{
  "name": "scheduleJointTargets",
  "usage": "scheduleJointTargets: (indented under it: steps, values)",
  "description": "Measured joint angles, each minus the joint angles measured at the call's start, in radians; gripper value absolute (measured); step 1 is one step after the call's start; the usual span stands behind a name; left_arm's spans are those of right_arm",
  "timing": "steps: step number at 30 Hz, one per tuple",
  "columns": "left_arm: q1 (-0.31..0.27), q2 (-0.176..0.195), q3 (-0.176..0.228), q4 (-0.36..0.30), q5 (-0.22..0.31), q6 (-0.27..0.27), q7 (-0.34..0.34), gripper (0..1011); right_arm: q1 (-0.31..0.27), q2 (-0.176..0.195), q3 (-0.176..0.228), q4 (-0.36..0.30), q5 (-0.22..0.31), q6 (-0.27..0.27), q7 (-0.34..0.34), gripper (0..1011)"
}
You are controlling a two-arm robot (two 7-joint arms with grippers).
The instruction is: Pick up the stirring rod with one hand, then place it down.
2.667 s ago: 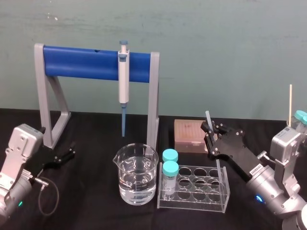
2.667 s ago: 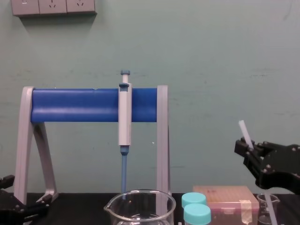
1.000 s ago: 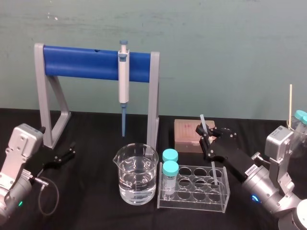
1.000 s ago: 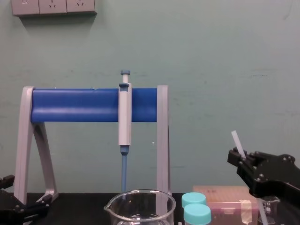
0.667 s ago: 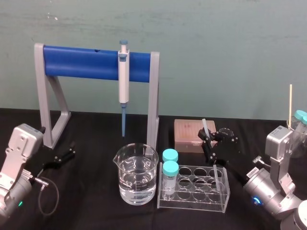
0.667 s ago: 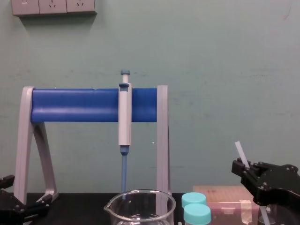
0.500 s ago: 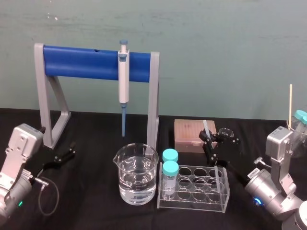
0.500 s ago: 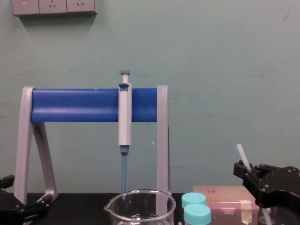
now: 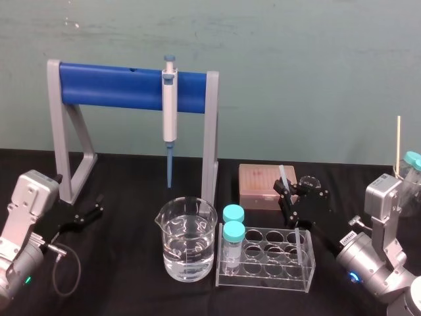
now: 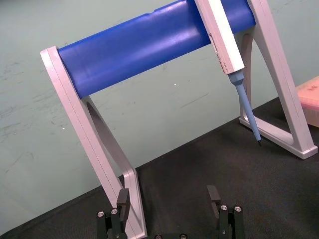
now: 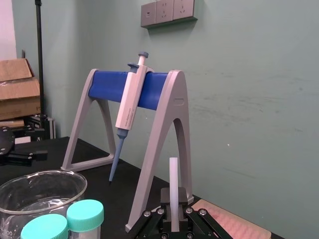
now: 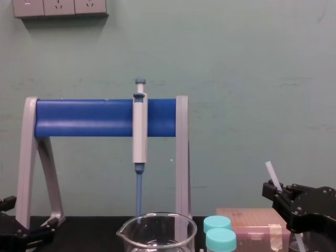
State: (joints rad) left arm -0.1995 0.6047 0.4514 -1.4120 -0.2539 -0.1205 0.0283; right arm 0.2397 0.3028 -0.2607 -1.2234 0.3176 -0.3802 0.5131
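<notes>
Black table (image 9: pixel 125 283), teal wall (image 9: pixel 316 66), right pincer (image 9: pixel 287 191) clamping stirring rod (image 9: pixel 283 174), left pincer (image 9: pixel 97 205) wide at table's left

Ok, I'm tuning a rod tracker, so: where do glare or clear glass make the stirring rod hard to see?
Head view: the stirring rod shows pale above the right pincer, faint below through the clear rack. Chest view: pale against a pale wall. Right wrist view: distinct, no glare; the left pincer sits open.

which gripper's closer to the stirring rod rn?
Right. The right gripper is shut on the stirring rod; the left gripper sits open far off, by the pipette stand.
</notes>
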Motion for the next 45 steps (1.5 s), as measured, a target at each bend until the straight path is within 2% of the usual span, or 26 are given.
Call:
scheduleJointTargets:
  steps: [5, 8, 14, 16, 18, 19, 21, 26, 31, 36, 45]
  values:
    - [0.0, 0.0, 0.0, 0.0, 0.0, 0.0, 0.0, 1000, 0.0, 0.0, 0.0, 0.0, 0.0, 0.0, 0.0, 77]
    - [0.0, 0.0, 0.0, 0.0, 0.0, 0.0, 0.0, 1000, 0.0, -0.001, 0.0, 0.0, 0.0, 0.0, 0.0, 136]
    - [0.0, 0.0, 0.0, 0.0, 0.0, 0.0, 0.0, 1000, 0.0, -0.001, 0.0, 0.0, 0.0, 0.0, 0.001, 354]
    - [0.0, 0.0, 0.0, 0.0, 0.0, 0.0, 0.0, 1000, 0.0, -0.001, 0.0, 0.0, 0.0, 0.0, 0.001, 384]
    - [0.0, 0.0, 0.0, 0.0, 0.0, 0.0, 0.0, 1001, 0.0, -0.001, 0.0, 0.0, 0.0, 0.0, 0.001, 470]
    - [0.0, 0.0, 0.0, 0.0, 0.0, 0.0, 0.0, 1001, 0.0, -0.001, 0.0, 0.0, 0.0, 0.0, 0.001, 470]
    - [0.0, 0.0, 0.0, 0.0, 0.0, 0.0, 0.0, 1001, 0.0, -0.001, 0.0, 0.0, 0.0, 0.0, 0.001, 577]
    - [0.0, 0.0, 0.0, 0.0, 0.0, 0.0, 0.0, 1001, 0.0, -0.001, 0.0, 0.0, 0.0, 0.0, 0.001, 696]
    - [0.0, 0.0, 0.0, 0.0, 0.0, 0.0, 0.0, 1000, 0.0, -0.001, 0.0, 0.0, 0.0, 0.0, 0.001, 882]
    - [0.0, 0.0, 0.0, 0.0, 0.0, 0.0, 0.0, 1000, 0.0, -0.001, 0.0, 0.0, 0.0, 0.0, 0.001, 1002]
    - [0.0, 0.0, 0.0, 0.0, 0.0, 0.0, 0.0, 1000, 0.0, -0.001, 0.0, 0.0, 0.0, 0.0, 0.001, 1003]
